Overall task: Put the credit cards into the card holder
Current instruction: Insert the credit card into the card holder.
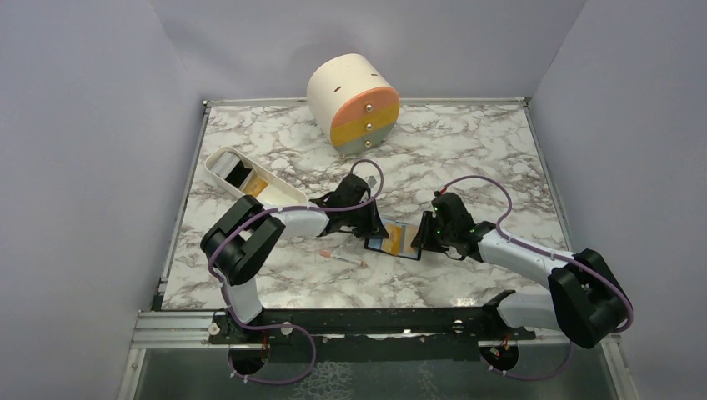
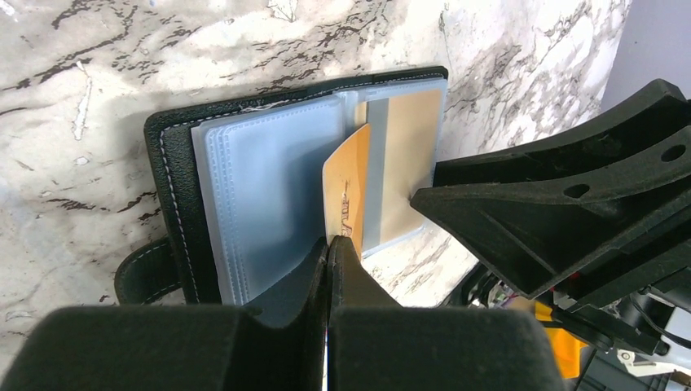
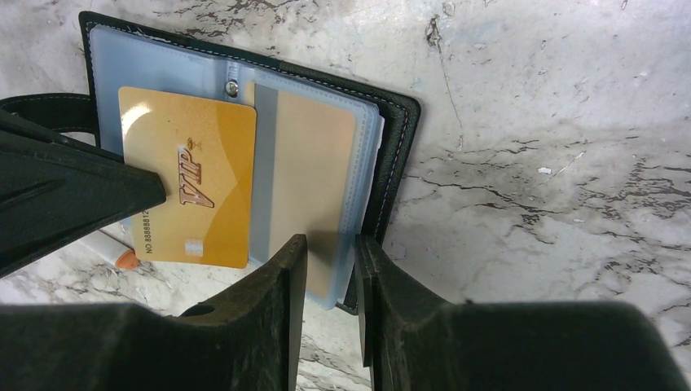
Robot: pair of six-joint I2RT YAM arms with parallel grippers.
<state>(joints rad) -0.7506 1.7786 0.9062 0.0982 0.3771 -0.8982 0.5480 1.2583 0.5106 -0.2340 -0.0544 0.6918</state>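
Card holder (image 3: 399,138): black, lying open on the table, clear sleeves facing up.
Gold card (image 3: 191,179): "VIP" lettering, over the left page, right edge at the fold.
Second card (image 3: 314,187): tan with grey stripe, inside the right sleeve.
Right gripper (image 3: 332,244): black fingers at bottom, partly open around the holder's near edge.
Left gripper (image 3: 155,191): dark wedge from the left, tip against the gold card.
Stick (image 3: 110,251): white, orange-tipped, peeking out below the wedge.
Table (image 3: 554,163): white marble, grey veins.
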